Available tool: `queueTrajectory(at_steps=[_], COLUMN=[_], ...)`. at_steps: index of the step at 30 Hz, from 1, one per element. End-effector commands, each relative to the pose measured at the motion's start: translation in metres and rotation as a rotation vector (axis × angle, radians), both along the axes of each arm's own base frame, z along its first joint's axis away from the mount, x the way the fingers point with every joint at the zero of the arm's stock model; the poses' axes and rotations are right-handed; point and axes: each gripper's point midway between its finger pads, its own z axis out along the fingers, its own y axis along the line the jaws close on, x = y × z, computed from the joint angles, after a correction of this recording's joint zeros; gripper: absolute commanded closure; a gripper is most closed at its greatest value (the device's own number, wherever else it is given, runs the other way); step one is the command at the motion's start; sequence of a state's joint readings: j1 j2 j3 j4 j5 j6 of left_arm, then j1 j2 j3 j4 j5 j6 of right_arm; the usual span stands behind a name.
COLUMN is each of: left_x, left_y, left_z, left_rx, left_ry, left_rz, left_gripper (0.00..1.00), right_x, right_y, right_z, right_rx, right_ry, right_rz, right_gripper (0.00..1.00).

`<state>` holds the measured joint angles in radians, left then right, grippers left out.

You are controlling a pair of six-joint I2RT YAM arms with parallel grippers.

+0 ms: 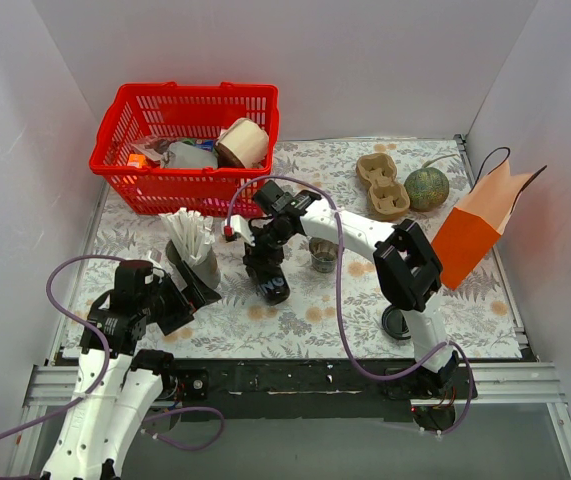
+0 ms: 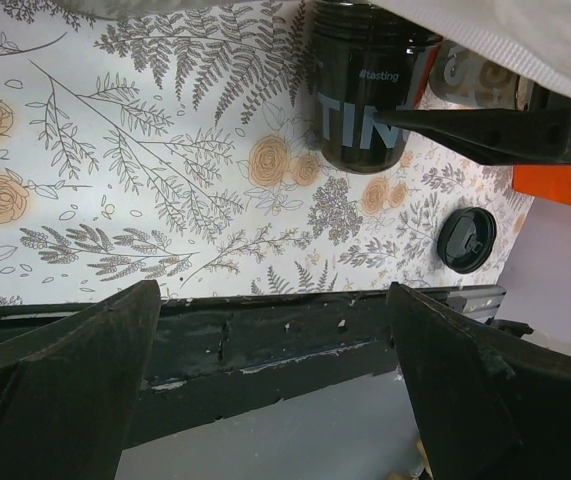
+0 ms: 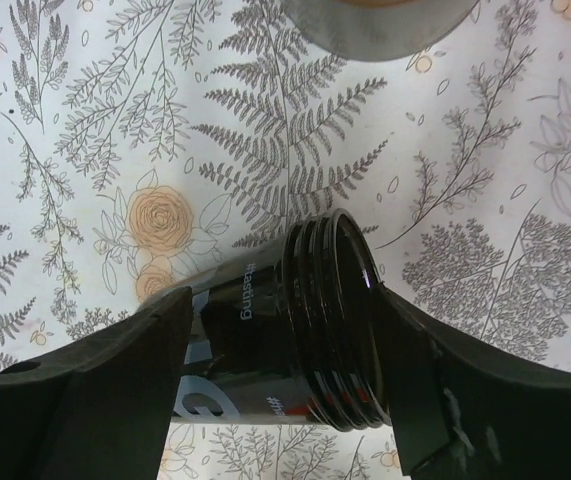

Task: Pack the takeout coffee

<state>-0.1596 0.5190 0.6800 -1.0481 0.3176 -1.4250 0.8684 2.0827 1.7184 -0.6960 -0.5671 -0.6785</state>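
Note:
The takeout coffee [image 1: 271, 285] is a small black cup with white lettering, tilted on the floral mat near the table's middle. My right gripper [image 1: 265, 262] reaches in from the right and is closing on it. In the right wrist view the cup [image 3: 295, 340] lies slanted between the two fingers, its ridged rim against the right finger [image 3: 415, 380]. The cup also shows in the left wrist view [image 2: 360, 100]. My left gripper [image 1: 180, 297] is open and empty at the front left, over the floral mat.
A grey cup of white sticks [image 1: 193, 262] stands just left of the coffee. A flat black lid [image 1: 397, 322] lies front right. A small cup [image 1: 323, 255], a cardboard carrier [image 1: 383, 185], a green ball [image 1: 426, 187], an orange paper bag [image 1: 475, 225] and a red basket [image 1: 125, 170] stand behind.

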Motion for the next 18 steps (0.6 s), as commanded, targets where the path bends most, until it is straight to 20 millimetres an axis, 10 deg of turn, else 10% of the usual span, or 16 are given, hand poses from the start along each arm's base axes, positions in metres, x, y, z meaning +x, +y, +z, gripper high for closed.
queueTrajectory(at_steps=[1, 6, 8, 18], left_x=[0.004, 0.004, 0.004, 0.005], left_y=[0.003, 0.003, 0.004, 0.006], left_z=[0.010, 0.012, 0.014, 0.023], left_rx=[0.022, 0.021, 0.020, 0.025], left_ry=[-0.034, -0.037, -0.044, -0.071], left_rz=[0.002, 0.007, 0.008, 0.017], left_gripper=[0.02, 0.02, 0.02, 0.02], right_x=[-0.010, -0.018, -0.019, -0.015], right_y=[-0.003, -0.004, -0.003, 0.009], right_z=[0.007, 0.014, 0.021, 0.084], right_rx=[-0.039, -0.062, -0.047, 0.182], right_ry=[0.023, 0.039, 0.030, -0.162], right_rz=[-0.003, -0.022, -0.036, -0.135], right_gripper=[0.27, 0.65, 0.98, 0.99])
